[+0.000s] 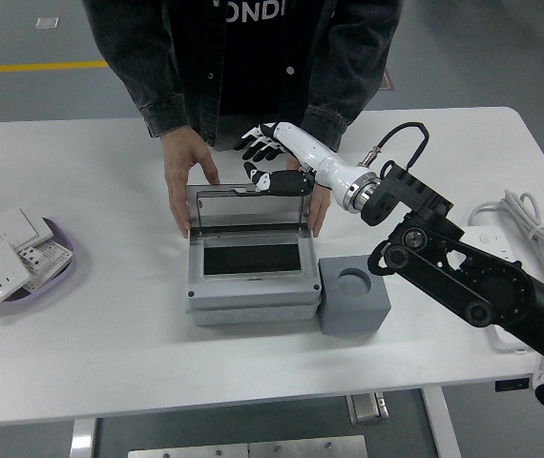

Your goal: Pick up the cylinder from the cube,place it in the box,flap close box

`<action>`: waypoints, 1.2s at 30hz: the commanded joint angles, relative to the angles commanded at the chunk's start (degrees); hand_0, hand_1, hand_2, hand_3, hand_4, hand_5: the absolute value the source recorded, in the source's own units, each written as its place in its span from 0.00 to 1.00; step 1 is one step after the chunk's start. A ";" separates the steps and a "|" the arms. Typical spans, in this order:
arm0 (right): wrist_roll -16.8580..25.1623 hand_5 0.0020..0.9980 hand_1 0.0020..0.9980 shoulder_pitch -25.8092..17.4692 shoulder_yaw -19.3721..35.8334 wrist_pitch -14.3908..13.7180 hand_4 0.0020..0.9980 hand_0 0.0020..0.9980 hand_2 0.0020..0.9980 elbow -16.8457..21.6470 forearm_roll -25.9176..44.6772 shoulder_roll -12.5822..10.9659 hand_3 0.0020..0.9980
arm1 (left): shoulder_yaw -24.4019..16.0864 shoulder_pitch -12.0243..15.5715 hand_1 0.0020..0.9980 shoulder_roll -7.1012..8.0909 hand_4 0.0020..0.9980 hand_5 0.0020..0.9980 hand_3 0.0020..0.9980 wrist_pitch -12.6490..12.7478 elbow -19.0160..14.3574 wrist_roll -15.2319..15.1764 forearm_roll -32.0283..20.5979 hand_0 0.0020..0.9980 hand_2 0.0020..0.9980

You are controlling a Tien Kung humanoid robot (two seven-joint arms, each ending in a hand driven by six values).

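Observation:
The grey box [251, 298] sits mid-table with its clear flap [248, 206] standing up at the back. Its interior looks dark, and no orange cylinder shows in it. Right of the box stands the grey cube [353, 303], its round recess bare. My right hand [261, 160], white with black fingers, hovers just above the flap's top right edge, fingers spread and holding nothing. A person stands across the table. One of the person's hands [188, 170] rests at the flap's left side and the other hand [318, 204] at its right side.
A purple bowl [62, 272] with white wall switches sits at the far left. A white power strip [497, 269] with its coiled cable [530, 221] lies at the right edge.

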 joint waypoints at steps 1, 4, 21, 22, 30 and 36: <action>0.02 0.20 0.62 -0.17 -0.31 -0.02 0.52 0.65 0.64 -0.06 0.21 -0.13 0.69 | -0.01 -0.03 0.66 -0.03 0.72 0.31 0.67 0.00 0.00 -0.03 0.01 0.64 0.58; 0.16 0.20 0.62 -0.82 -0.91 -0.16 0.52 0.65 0.64 0.10 0.68 -0.51 0.69 | 0.33 -0.06 0.66 -0.09 0.72 0.31 0.67 -0.05 0.00 -0.22 -0.34 0.64 0.58; 0.15 0.22 0.61 -5.33 -2.77 -1.74 0.52 0.61 0.64 10.43 2.18 -6.02 0.69 | 1.54 0.16 0.66 0.10 0.72 0.31 0.67 0.05 0.00 -0.85 -2.03 0.64 0.58; 0.29 0.22 0.61 -5.57 -2.89 -1.81 0.52 0.61 0.64 11.17 2.52 -6.44 0.69 | 1.62 0.15 0.66 0.09 0.72 0.31 0.67 0.08 0.00 -0.92 -2.11 0.64 0.58; 3.19 0.25 0.61 -7.34 -4.03 -2.31 0.53 0.58 0.64 13.93 8.61 -8.46 0.69 | 1.97 0.03 0.66 0.20 0.72 0.31 0.67 0.10 0.00 -1.13 -2.40 0.64 0.58; 4.48 0.24 0.60 -8.34 -4.22 -1.93 0.53 0.57 0.64 14.66 12.73 -9.59 0.69 | 2.04 0.03 0.66 0.18 0.72 0.31 0.67 0.11 0.00 -1.16 -2.45 0.64 0.58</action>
